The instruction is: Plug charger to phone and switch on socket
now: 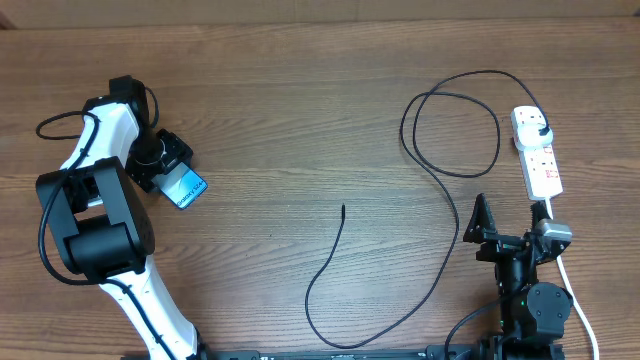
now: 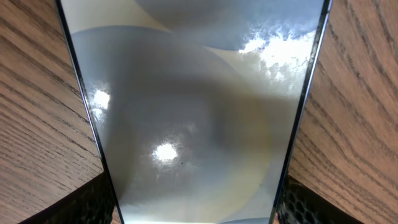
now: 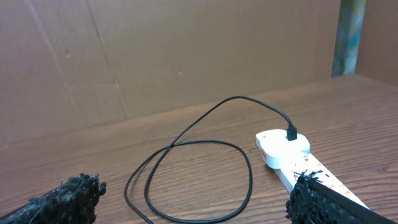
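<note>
Overhead view: at the left of the brown wood-grain desk (image 1: 300, 100), the left end effector (image 1: 163, 163) clasps the slim rectangular phone (image 1: 187, 188), its light-blue screen facing up. Whether the phone rests on the desk or is raised cannot be told. The charger, a long thin black cable (image 1: 456, 240), lies loose across the middle. Its small connector tip (image 1: 343, 208) is free, well apart from the phone. Its black plug (image 1: 541, 127) already sits in a white adapter on the far end of the socket, a narrow white power strip with red marks (image 1: 540, 165), at the right. The right end effector (image 1: 511, 218) hovers near the strip's near end, released and empty. Left wrist view: the phone (image 2: 199, 112) fills the frame, with the dark fingertips (image 2: 90, 202) pressed against both long edges. Right wrist view: between wide-spread fingers, the cable (image 3: 239, 98) loops toward the plug (image 3: 291, 134) seated in the adapter. The switch positions cannot be read. Judged step: the phone is secured and the connector has yet to be fetched. The next move calls for the right arm to pinch the tip, align it with the phone's port, and press the switch afterwards.
</note>
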Controlling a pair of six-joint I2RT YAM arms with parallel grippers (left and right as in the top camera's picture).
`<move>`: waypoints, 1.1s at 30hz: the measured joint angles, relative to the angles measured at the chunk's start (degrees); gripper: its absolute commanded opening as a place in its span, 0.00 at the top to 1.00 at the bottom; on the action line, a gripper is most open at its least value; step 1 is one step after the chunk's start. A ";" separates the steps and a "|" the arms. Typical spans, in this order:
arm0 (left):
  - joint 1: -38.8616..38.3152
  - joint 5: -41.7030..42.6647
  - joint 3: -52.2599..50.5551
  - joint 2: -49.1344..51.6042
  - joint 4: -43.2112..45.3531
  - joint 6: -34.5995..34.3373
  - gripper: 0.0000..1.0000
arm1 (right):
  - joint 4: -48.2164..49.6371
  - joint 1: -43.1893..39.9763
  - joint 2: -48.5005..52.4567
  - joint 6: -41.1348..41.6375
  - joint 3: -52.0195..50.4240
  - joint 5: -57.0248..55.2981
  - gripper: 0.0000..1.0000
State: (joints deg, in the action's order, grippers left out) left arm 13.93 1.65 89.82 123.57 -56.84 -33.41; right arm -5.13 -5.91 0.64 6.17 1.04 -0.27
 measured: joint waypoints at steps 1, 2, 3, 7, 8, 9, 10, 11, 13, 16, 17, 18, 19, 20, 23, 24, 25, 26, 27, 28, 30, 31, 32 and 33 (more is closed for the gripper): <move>0.00 0.09 0.04 0.00 -0.07 0.00 0.96 | -0.04 0.00 0.00 -0.04 0.00 0.00 0.00; 0.00 0.20 0.11 0.00 -0.13 0.00 0.96 | -0.02 0.00 0.00 0.02 0.00 0.02 0.00; 0.04 0.35 0.15 -0.02 -0.15 0.00 0.96 | -0.04 0.00 0.00 0.00 0.00 0.00 0.00; 0.04 1.27 0.17 -0.26 -0.15 0.00 0.96 | -0.02 0.00 0.00 0.00 0.00 0.02 0.00; 0.04 1.46 0.17 -0.46 -0.15 0.02 0.96 | -0.02 0.00 0.00 -0.02 0.00 0.04 0.00; 0.04 1.64 0.17 -0.74 -0.15 0.00 0.96 | -0.02 0.00 0.00 0.00 0.00 0.02 0.00; 0.04 1.86 0.17 -1.22 -0.17 0.00 0.96 | -0.02 0.00 0.00 -0.04 0.00 0.02 0.00; 0.04 2.03 0.17 -1.84 -0.17 0.00 0.96 | -0.04 0.00 0.00 0.00 0.00 0.02 0.00; 0.04 2.73 0.17 -3.85 -0.17 0.02 0.96 | -0.04 0.00 0.00 -0.02 0.00 0.04 0.00; 0.04 4.57 0.17 -6.64 -0.17 0.04 0.96 | -0.04 0.00 0.00 -0.02 0.00 0.00 0.00; 0.04 6.19 0.17 -8.02 -0.17 0.04 0.96 | -0.02 0.02 0.00 0.00 0.00 0.00 0.00; 0.04 7.74 0.22 -8.92 -0.17 0.11 0.96 | -0.02 0.00 0.00 -0.02 0.00 0.00 0.00; 0.04 9.53 0.22 -9.55 -0.17 0.15 0.96 | -0.04 0.00 0.00 -0.02 0.00 0.02 0.00; 0.04 11.39 0.22 -9.99 -0.20 0.13 0.96 | -0.04 0.00 0.00 -0.02 0.00 0.02 0.00; 0.04 18.23 0.22 -10.69 -0.39 -0.09 0.96 | -0.02 0.00 0.00 -0.04 0.00 0.02 0.00; 0.04 20.37 0.22 -10.73 -0.42 -0.33 0.96 | -0.02 0.00 0.00 -0.02 0.00 0.02 0.00; 0.04 23.41 0.22 -10.73 -0.59 -0.76 0.96 | -0.04 0.00 0.00 -0.02 0.00 0.02 0.00; 0.04 26.71 0.22 -10.73 -1.01 -1.14 0.96 | -0.04 0.00 0.00 0.00 0.00 0.04 0.00; 0.04 29.94 0.22 -10.73 -1.44 -1.46 0.96 | -0.02 0.00 0.00 -0.04 0.00 0.02 0.00; 0.04 33.07 0.22 -10.73 -1.75 -2.01 0.96 | -0.02 0.00 0.00 0.00 0.00 0.00 0.00; 0.04 38.69 0.22 -10.73 -2.58 -2.69 0.96 | -0.04 0.00 0.00 -0.02 0.00 0.02 0.00; 0.04 41.81 0.22 -10.73 -3.54 -3.08 0.96 | -0.04 0.00 0.00 -0.02 0.00 0.02 0.00; 0.04 44.19 0.22 -10.73 -4.59 -3.54 0.96 | -0.04 0.00 0.00 0.00 0.00 0.02 0.00; 0.04 46.62 0.22 -10.73 -6.12 -4.02 0.96 | -0.04 0.00 0.00 0.00 0.00 0.02 0.00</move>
State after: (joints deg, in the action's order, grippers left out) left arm 13.98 48.27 90.04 112.84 -62.96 -37.43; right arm -5.17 -5.91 0.64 6.17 1.04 -0.25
